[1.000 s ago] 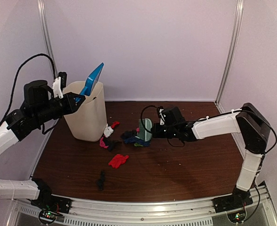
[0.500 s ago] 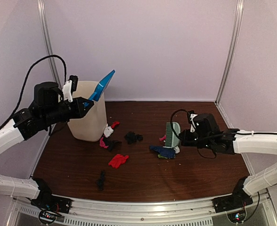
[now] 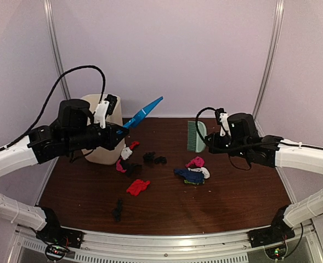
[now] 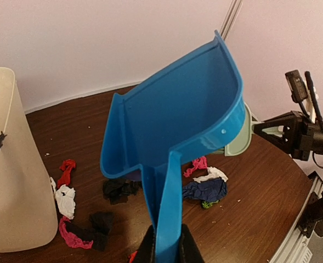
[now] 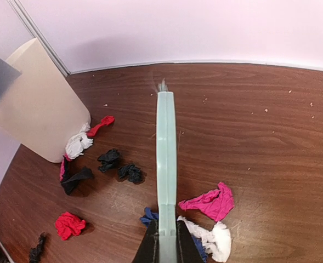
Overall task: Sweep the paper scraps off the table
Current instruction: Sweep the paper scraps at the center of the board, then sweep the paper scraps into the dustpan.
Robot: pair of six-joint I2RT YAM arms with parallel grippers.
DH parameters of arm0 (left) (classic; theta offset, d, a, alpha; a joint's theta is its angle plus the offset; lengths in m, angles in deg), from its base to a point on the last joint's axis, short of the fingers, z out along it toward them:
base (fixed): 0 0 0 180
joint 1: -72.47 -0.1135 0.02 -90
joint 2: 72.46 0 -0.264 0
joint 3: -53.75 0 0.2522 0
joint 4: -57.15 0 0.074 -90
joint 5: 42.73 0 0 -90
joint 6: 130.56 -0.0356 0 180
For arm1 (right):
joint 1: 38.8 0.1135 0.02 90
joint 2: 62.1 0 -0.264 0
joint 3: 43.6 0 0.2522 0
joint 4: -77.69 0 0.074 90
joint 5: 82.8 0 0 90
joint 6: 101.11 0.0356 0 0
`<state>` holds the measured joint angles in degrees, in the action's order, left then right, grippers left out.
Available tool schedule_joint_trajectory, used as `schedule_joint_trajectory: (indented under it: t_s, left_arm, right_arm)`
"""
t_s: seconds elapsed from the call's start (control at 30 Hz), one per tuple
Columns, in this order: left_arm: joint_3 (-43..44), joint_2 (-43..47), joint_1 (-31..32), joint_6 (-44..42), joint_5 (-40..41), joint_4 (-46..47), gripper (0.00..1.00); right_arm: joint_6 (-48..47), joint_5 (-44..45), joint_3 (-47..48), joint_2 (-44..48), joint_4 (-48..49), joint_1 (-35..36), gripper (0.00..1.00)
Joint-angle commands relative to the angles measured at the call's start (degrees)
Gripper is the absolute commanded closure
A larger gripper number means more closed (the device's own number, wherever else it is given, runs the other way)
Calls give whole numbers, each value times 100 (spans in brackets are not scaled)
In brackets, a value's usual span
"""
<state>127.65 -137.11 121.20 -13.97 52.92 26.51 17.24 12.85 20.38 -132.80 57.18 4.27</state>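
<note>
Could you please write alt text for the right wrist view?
The right tool holds a pale green plastic hand brush edge-on over a dark brown wood-grain table. Crumpled pink, white, blue, black and red paper scraps lie scattered on it, near a cream plastic bin at left.

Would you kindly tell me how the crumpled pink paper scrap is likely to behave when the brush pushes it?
The pink scrap looks thin and wrinkled, so it is probably very light and should slide easily on the smooth table. Its loose folds suggest it may flatten or catch under the brush rather than roll.
</note>
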Motion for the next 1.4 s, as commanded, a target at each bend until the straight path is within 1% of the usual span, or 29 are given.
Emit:
schedule_joint_trajectory:
  t_s: [0.0, 0.13, 0.3, 0.47, 0.63, 0.8, 1.0, 1.37]
  left_arm:
    - [9, 5, 274, -395, 185, 13, 100]
    - [-213, 28, 530, -485, 316, -228, 100]
    - [-272, -335, 916, -514, 597, -836, 100]
    - [-241, -851, 1514, -585, 863, -1045, 100]
    - [-274, -1360, 1942, -717, 793, -1062, 100]
    - [-301, -1741, 2082, -788, 672, -1063, 100]
    - [-322, -2181, 2241, -940, 627, -1081, 100]
    - [-251, -2915, 2533, -1334, 1446, -1081, 100]
  right_arm:
    - [-829, 556, 286, -192, 195, -187, 100]
    - [-1647, 658, -6, -111, 739, -505, 100]
    - [-2350, 298, -686, -59, 1586, -762, 100]
    - [-2626, 10, -837, -322, 1709, -842, 100]
    - [-2986, -237, -923, -639, 1676, -885, 100]
    - [-2955, -503, -938, -1010, 1592, -911, 100]
    - [-2893, -979, -935, -1227, 1573, -913, 100]
    - [-2923, -1561, -901, -1452, 1571, -915, 100]
